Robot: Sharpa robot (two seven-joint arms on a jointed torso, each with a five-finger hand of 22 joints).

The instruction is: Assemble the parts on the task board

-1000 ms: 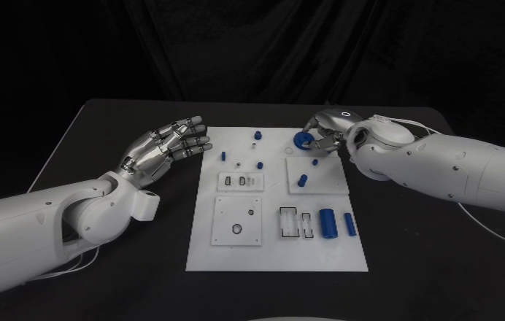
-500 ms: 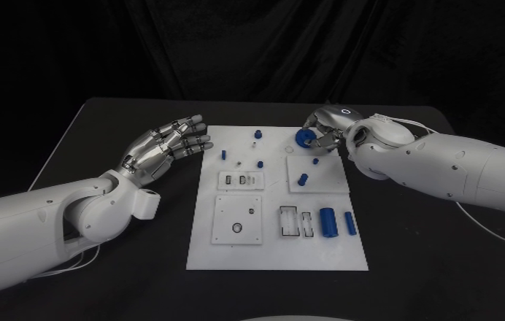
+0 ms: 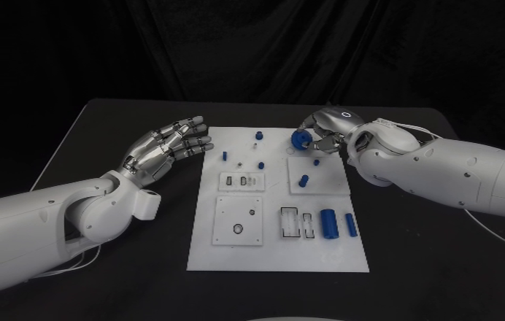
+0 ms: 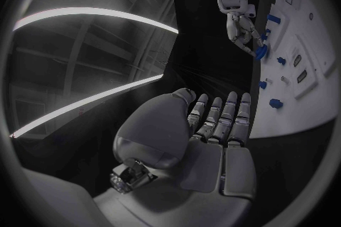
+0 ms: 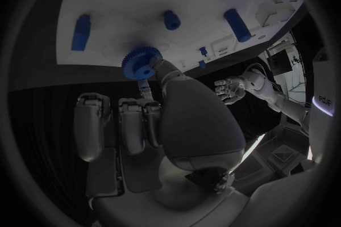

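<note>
The white task board (image 3: 276, 255) lies in the middle of the black table. My right hand (image 3: 324, 132) is over the board's far right corner and pinches a blue toothed gear (image 3: 301, 139), seen close up as a gear (image 5: 140, 63) at the fingertips just above the board (image 5: 128, 0). My left hand (image 3: 168, 148) hovers open, fingers spread, left of the board's far end, holding nothing. Blue pegs (image 3: 302, 180) stand in the right square plate, and two blue cylinders (image 3: 328, 223) lie near the board's right edge. From the left wrist, the right hand (image 4: 241, 28) and gear (image 4: 260, 53) appear far off.
Small blue pegs (image 3: 256, 136) stand along the board's far edge. Two inset plates with slots (image 3: 238, 220) sit on the board's left half. Black table (image 3: 116, 124) surrounds the board on all sides, with a dark curtain behind.
The right hand with the gear has lifted and shifted slightly left. The left hand has stayed where it was.
</note>
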